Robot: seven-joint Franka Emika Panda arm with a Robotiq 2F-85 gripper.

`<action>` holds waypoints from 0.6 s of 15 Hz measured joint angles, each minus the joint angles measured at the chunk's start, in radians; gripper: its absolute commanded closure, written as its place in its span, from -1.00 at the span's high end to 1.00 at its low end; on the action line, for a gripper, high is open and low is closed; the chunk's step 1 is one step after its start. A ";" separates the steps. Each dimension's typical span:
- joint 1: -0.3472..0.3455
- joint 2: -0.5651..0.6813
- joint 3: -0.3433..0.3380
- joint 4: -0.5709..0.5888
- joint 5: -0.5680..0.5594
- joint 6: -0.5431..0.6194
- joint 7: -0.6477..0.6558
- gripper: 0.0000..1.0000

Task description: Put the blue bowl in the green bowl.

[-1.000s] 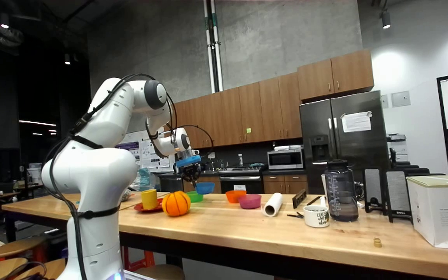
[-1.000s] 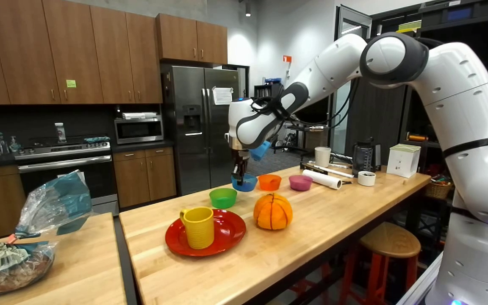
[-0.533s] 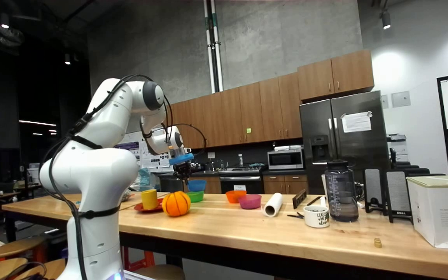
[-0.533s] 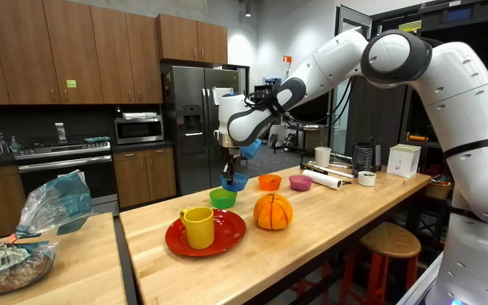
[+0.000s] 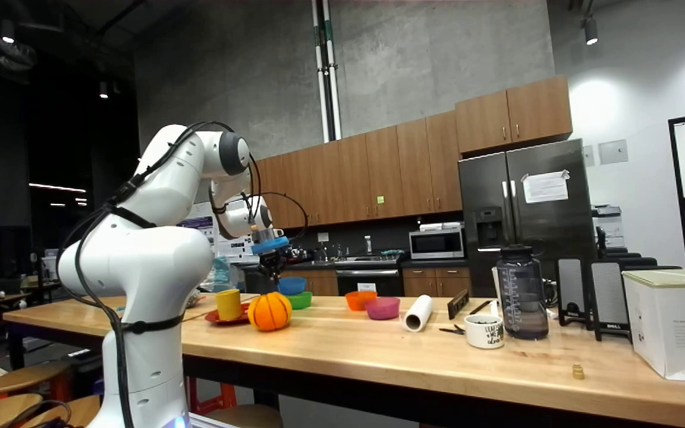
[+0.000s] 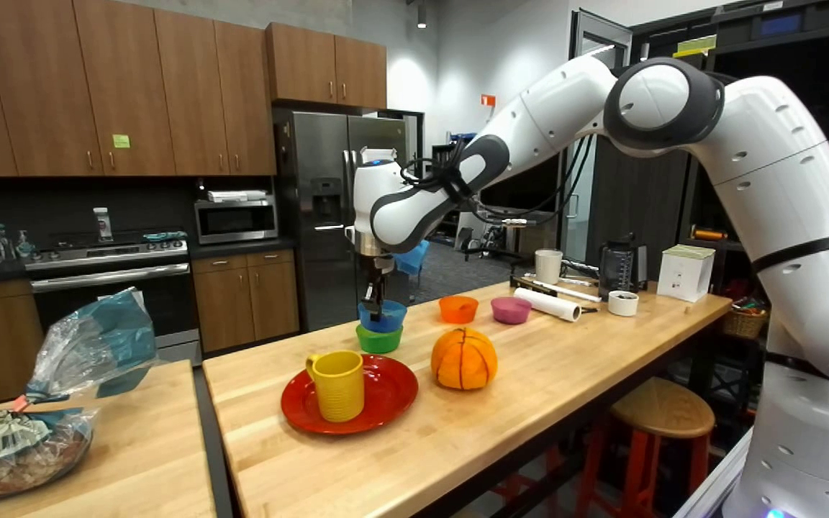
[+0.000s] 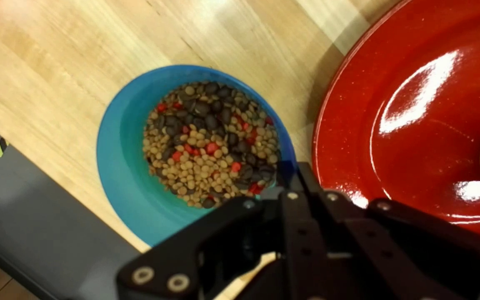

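Two wooden tabletops point(image 6: 537, 360) face brown cabinets point(image 6: 119, 79), the jaws gripping the blue bowl point(image 6: 391, 321) by its rim.

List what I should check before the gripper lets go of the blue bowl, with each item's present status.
1. Grip: ok; the gripper is closed on the rim of the blue bowl.
2. Position: roughly ok; it overlaps the green bowl from above in both exterior views.
3. Seating: not ok; nearly all its wall shows above the green rim.
4. Contact between the bowls: cannot tell.
5. Load: ok; the lentil-and-bean mix lies inside the blue bowl.
6. Inside of the green bowl: cannot tell; hidden.
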State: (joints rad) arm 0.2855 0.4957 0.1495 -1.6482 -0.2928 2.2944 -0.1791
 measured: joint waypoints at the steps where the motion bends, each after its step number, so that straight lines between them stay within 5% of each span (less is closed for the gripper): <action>1: 0.002 0.011 0.000 0.012 -0.003 0.000 -0.006 -0.98; 9: 0.001 0.108 -0.015 0.123 -0.021 -0.021 -0.034 -0.98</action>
State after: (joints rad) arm 0.2867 0.6040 0.1342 -1.5250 -0.3135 2.2738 -0.2131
